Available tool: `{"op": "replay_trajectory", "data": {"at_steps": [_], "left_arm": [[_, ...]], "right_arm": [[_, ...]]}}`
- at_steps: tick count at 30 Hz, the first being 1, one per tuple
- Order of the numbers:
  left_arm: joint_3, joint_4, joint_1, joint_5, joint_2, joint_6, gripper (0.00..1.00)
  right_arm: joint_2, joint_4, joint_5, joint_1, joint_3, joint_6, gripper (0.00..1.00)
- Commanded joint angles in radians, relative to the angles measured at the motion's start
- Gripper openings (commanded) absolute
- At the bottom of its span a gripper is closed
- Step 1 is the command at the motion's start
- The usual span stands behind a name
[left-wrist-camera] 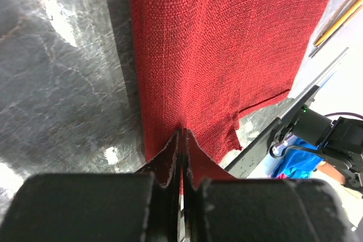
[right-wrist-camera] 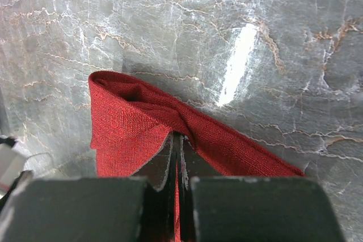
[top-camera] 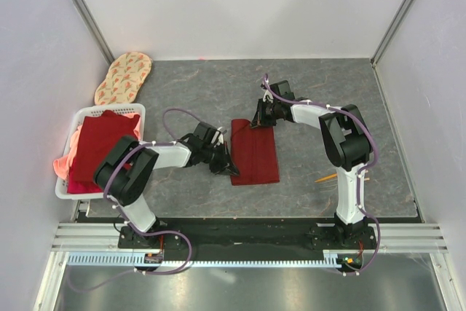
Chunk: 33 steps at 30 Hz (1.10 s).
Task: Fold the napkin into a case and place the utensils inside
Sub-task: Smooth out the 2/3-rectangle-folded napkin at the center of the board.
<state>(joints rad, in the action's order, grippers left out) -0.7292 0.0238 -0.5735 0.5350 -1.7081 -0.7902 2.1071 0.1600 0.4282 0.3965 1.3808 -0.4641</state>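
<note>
you are smoothing the napkin (top-camera: 256,152) along its long left edge, left end effector (top-camera: 225,167) sliding along it by the near end, right end effector (top-camera: 258,121) clamping the far end.

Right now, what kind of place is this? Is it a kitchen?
Probably a robot test booth, not a kitchen. Plain white walls with metal corner posts box in a grey stone-look table. A left arm and right arm, bolted to a black base plate, handle a dark red napkin.
</note>
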Motion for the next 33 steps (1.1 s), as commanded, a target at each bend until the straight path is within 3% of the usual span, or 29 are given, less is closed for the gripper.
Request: {"op": "replay_trajectory", "data": {"at_steps": [1, 5, 17, 26, 33], "left_arm": [[0.010, -0.018, -0.003, 0.003, 0.120, 0.026, 0.02], [-0.054, -0.099, 0.009, -0.053, 0.174, 0.008, 0.02], [-0.378, -0.071, 0.138, -0.041, -0.163, -0.021, 0.02], [-0.394, -0.058, 0.138, -0.041, -0.243, -0.017, 0.02], [-0.384, -0.087, 0.135, -0.050, -0.173, 0.002, 0.02]], "right_arm": [[-0.016, 0.056, -0.039, -0.002, 0.001, 0.039, 0.00], [-0.035, 0.070, -0.037, 0.001, 0.009, 0.038, 0.00], [-0.070, 0.095, -0.025, 0.007, 0.038, 0.027, 0.09], [-0.133, 0.145, -0.026, 0.028, 0.046, 0.036, 0.16], [-0.289, 0.147, -0.061, 0.122, -0.130, 0.031, 0.24]]}}
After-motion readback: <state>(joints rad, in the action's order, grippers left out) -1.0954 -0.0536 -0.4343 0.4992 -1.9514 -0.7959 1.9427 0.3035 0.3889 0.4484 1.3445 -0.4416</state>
